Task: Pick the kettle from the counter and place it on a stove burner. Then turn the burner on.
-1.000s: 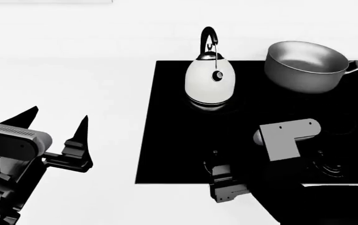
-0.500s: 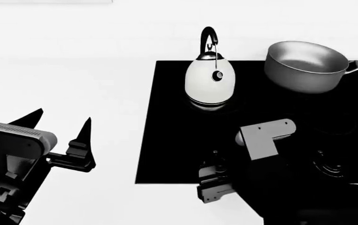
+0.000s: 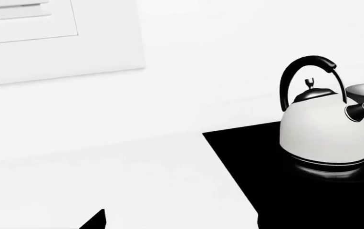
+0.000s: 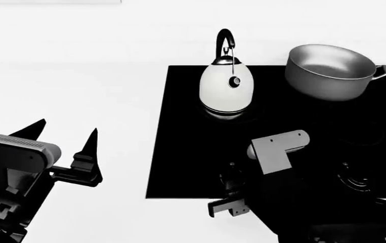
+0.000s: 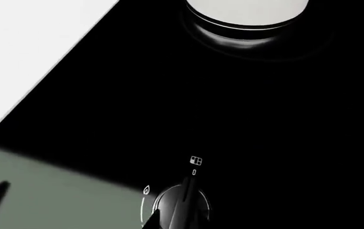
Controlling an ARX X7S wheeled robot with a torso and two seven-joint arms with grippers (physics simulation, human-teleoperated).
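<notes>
A: Head view first: where is the kettle?

B: Upright on the black cooktop, at its far left part, over a burner whose ring barely shows. A grey saucepan stands to its right, apart from it.

A: And the left end effector?

B: It hangs over the white surface, well left of the cooktop, fingers spread wide, nothing between them.

A: The right end effector?

B: At the cooktop's near edge, by a round dial. Its dark parts merge with the glass, so I cannot tell how far apart its fingers are.

A: Any writing?

B: In the right wrist view, small marks sit by the dial: a flame sign, a "0" and a four-square icon. No brand reads on the kettle in the left wrist view.
</notes>
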